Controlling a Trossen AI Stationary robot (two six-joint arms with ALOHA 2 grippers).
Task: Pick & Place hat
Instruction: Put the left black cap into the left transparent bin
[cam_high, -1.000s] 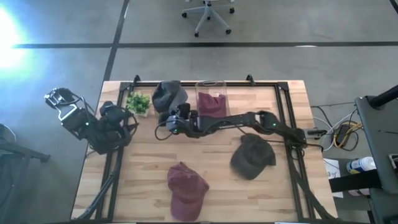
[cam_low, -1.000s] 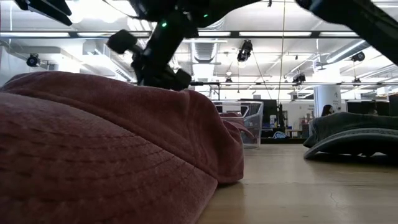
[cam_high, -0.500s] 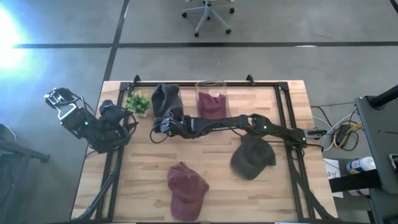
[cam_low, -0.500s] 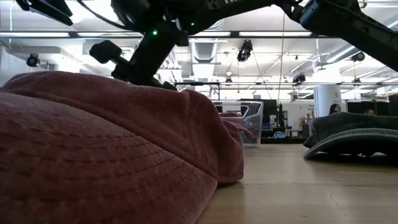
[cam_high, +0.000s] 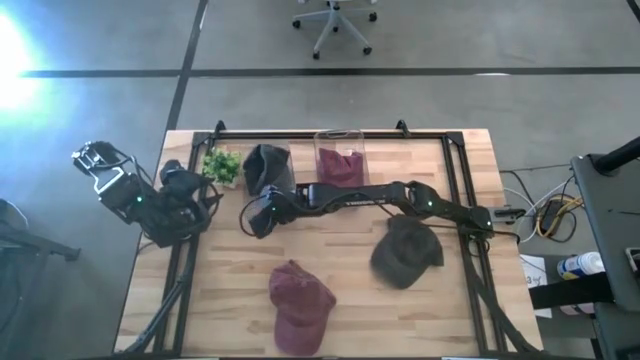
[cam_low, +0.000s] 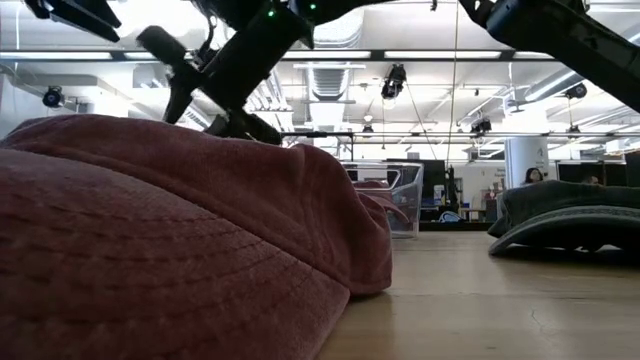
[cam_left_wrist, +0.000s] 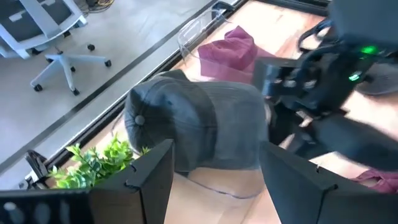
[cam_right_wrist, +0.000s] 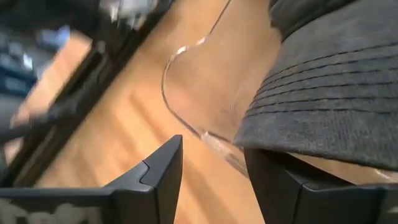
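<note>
The right hand (cam_high: 256, 214), fingers parted and empty, sat beside the grey hat (cam_high: 268, 166) resting on a clear container (cam_left_wrist: 214, 180); left hand (cam_high: 196, 192) waited open.

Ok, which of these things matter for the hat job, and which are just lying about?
Job: grey hat, clear bin under it, right gripper beside it, open.
Lying about: plant, red hat, dark hat, second bin, idle left gripper at table's left edge.
</note>
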